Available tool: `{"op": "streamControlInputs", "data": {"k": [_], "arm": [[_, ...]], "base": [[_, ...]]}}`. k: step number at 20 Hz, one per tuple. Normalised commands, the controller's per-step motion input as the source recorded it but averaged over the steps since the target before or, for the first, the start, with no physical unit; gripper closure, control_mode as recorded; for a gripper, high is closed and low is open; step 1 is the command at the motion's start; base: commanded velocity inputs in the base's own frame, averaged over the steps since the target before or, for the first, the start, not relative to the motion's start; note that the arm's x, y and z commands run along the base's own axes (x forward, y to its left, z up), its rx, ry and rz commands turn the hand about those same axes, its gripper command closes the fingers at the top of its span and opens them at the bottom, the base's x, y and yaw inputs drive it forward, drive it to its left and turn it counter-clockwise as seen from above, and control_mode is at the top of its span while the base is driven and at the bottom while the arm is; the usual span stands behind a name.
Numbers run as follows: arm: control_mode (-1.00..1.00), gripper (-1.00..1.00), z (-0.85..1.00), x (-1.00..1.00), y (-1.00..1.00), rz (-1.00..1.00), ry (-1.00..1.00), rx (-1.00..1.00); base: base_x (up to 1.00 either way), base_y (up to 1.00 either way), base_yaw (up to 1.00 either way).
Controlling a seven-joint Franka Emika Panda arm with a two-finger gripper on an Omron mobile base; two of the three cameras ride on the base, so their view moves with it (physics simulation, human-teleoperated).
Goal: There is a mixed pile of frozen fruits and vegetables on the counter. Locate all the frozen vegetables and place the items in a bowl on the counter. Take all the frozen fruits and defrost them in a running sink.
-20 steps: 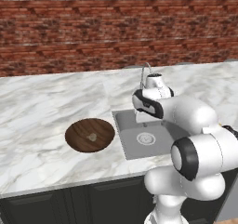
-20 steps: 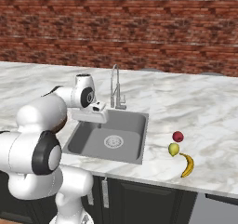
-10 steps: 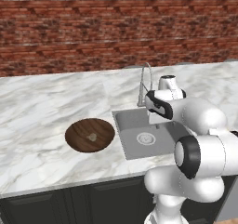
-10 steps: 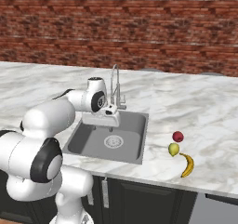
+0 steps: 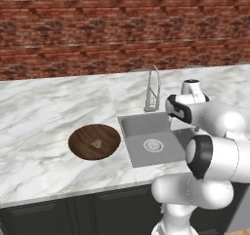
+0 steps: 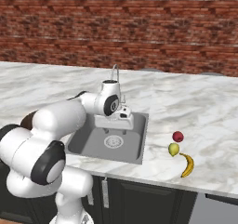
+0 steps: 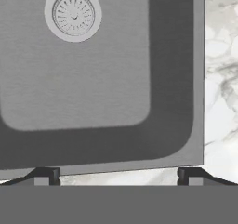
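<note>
My gripper hangs open over the back right part of the grey steel sink, with nothing between its fingertips. The hand view looks down into the basin, with the round drain at its top left. Right of the sink on the white marble counter lie a red round fruit, a yellow-green oval and a yellow banana. Left of the sink sits the dark brown wooden bowl, holding a pale beige lump.
A tall curved chrome faucet rises behind the sink, close to the left of my hand. A red brick wall backs the counter. Dark cabinets run below the counter's front edge.
The arm has swung to the right, from the sink's left side by the faucet to the basin's right side. The jaws stayed open. The fruits and the bowl have not moved.
</note>
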Motion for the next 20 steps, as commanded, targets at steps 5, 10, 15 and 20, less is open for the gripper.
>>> {"op": "streamControlInputs", "data": {"k": [5,10,15,20], "arm": [[-1.0,-1.0,0.0,-0.05,-0.59,0.0,0.03,0.0],[-1.0,-1.0,0.0,-0.06,-0.55,0.0,0.03,0.0],[-1.0,-1.0,0.04,-0.05,-0.53,-0.02,0.05,0.0],[-1.0,-1.0,0.04,-0.01,-0.5,-0.03,0.04,0.0]], "base": [[0.0,0.0,0.0],[0.0,0.0,0.0],[0.0,0.0,0.0],[0.0,0.0,0.0]]}}
